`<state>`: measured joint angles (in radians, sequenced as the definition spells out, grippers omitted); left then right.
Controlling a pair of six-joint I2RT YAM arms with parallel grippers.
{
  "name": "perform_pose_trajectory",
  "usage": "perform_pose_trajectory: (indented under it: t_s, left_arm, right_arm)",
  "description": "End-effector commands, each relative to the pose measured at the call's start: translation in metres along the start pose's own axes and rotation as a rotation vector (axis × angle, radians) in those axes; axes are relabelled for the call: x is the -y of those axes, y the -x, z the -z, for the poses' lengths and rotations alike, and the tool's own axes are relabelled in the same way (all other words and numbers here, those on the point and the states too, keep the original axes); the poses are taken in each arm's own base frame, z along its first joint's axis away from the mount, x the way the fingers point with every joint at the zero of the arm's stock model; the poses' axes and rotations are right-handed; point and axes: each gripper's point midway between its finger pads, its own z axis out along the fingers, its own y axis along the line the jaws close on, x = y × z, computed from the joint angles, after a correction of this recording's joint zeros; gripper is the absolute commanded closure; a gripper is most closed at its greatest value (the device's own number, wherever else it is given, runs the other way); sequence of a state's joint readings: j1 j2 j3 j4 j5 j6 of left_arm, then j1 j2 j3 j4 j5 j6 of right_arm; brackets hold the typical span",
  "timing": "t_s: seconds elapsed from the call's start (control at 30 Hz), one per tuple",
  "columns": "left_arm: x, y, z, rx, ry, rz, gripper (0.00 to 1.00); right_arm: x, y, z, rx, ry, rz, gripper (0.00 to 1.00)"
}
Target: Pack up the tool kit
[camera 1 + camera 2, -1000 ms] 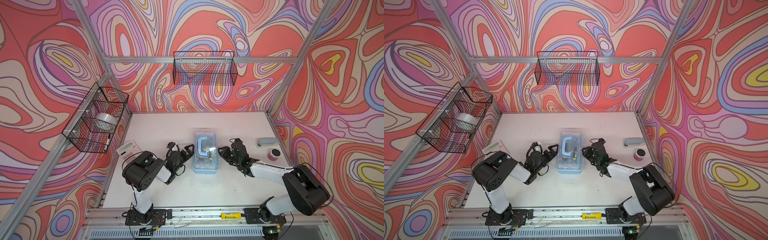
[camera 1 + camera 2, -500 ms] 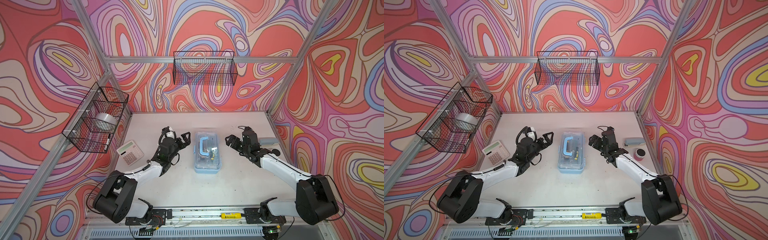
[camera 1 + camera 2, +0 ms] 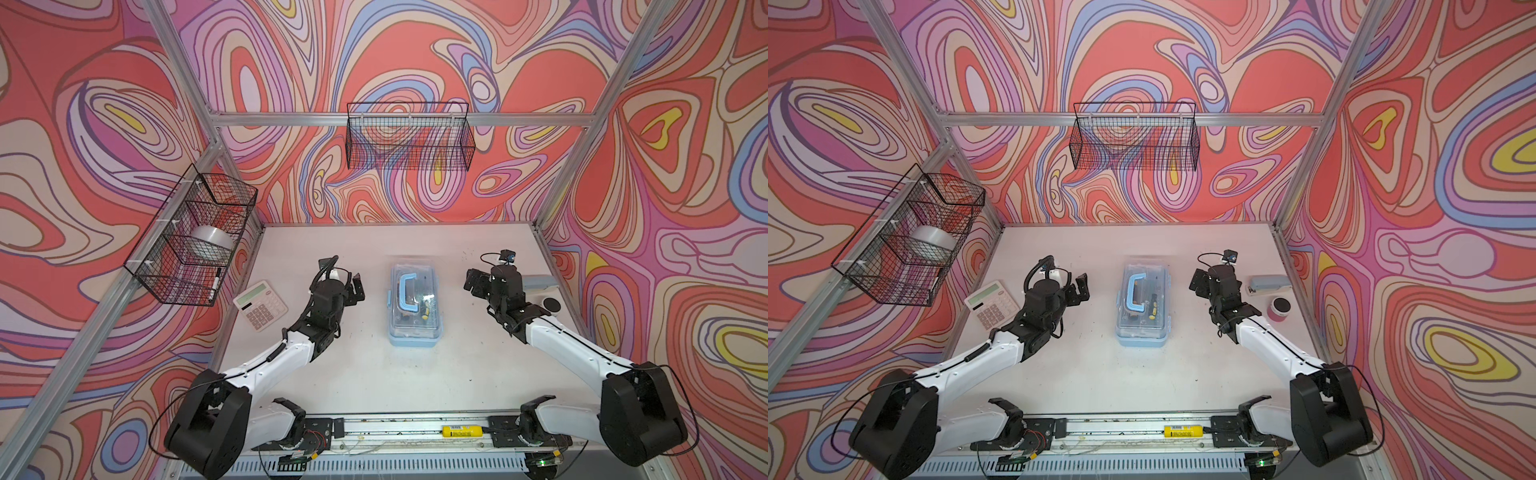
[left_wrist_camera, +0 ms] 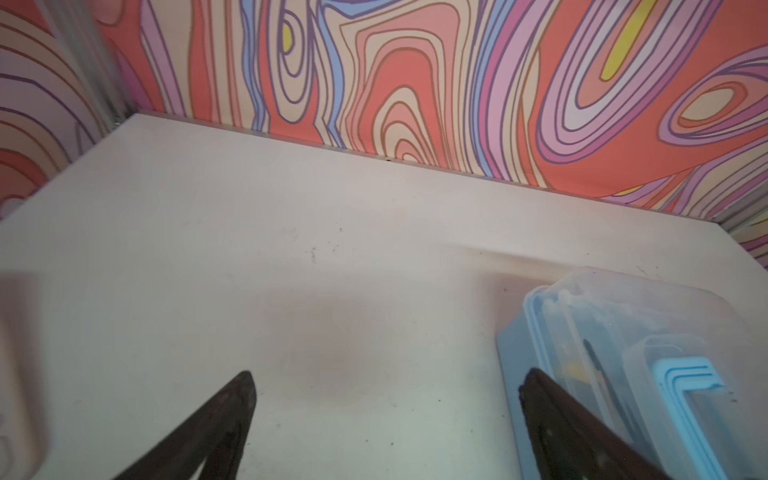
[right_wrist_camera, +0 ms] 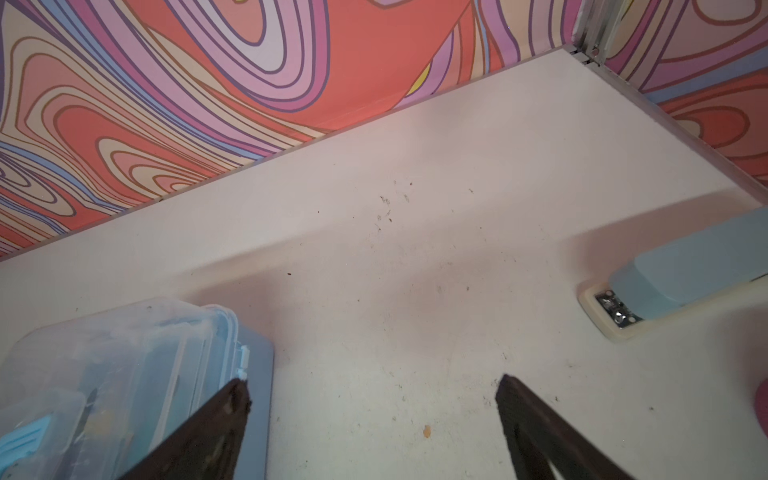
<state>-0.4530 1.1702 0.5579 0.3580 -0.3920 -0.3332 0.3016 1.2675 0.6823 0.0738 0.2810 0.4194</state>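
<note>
The tool kit (image 3: 413,305) (image 3: 1143,307) is a light-blue box that sits mid-table, its clear lid down and its blue handle flat on top. Tools, one with a yellow and black grip, show through the lid. My left gripper (image 3: 343,274) (image 3: 1067,276) hovers open to the left of the box, apart from it. In the left wrist view its jaws (image 4: 386,378) stand wide over bare table, the box (image 4: 623,353) just beyond one finger. My right gripper (image 3: 478,284) (image 3: 1200,282) (image 5: 372,383) hangs open and empty to the right of the box (image 5: 124,374).
A white calculator (image 3: 260,305) lies at the left edge. A pale blue stapler (image 3: 1268,284) (image 5: 685,274) and a pink pot with a black lid (image 3: 1281,309) sit at the right edge. Wire baskets hang on the left wall (image 3: 195,237) and back wall (image 3: 409,137).
Both grippers have drawn away from the sides of the box, outward and toward the back. The right jaws have opened wide. The box has stayed put.
</note>
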Motion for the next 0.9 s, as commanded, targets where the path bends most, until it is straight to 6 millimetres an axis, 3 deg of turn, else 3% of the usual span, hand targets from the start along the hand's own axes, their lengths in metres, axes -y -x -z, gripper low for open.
perform_pose_trajectory:
  t_s: [0.0, 0.1, 0.3, 0.33, 0.53, 0.67, 0.73, 0.8, 0.87]
  left_arm:
    - [-0.045, 0.028, 0.021, 0.107, 0.217, -0.172, 0.00]
    - [-0.086, 0.011, 0.023, 0.077, 0.337, -0.209, 0.00]
    - [-0.132, -0.024, -0.014, 0.076, 0.496, -0.262, 0.00]
    - [-0.138, -0.022, -0.017, 0.127, 0.506, -0.253, 0.00]
    - [-0.142, -0.043, -0.029, 0.082, 0.314, -0.161, 0.00]
    - [-0.143, -0.046, -0.030, 0.073, 0.271, -0.141, 0.00]
    - [-0.139, -0.062, -0.034, 0.064, 0.227, -0.163, 0.00]
    - [-0.136, -0.051, -0.027, 0.158, 0.215, -0.156, 0.00]
    - [-0.140, -0.060, -0.030, 0.065, 0.227, -0.135, 0.00]
  right_arm:
    - [0.001, 0.004, -0.004, 0.058, -0.007, 0.063, 0.02]
    - [0.007, -0.002, -0.009, 0.065, -0.026, 0.064, 0.02]
    - [-0.002, 0.001, -0.016, 0.109, 0.020, 0.046, 0.02]
    - [-0.001, 0.003, -0.016, 0.115, 0.011, 0.045, 0.02]
    - [0.008, 0.016, -0.004, 0.206, -0.020, 0.092, 0.02]
    - [0.026, 0.022, -0.006, 0.241, -0.137, 0.174, 0.02]
    - [0.031, 0.023, -0.010, 0.260, -0.179, 0.205, 0.02]
    - [0.036, 0.023, -0.016, 0.258, -0.214, 0.217, 0.02]
    - [0.038, 0.023, -0.018, 0.250, -0.235, 0.246, 0.02]
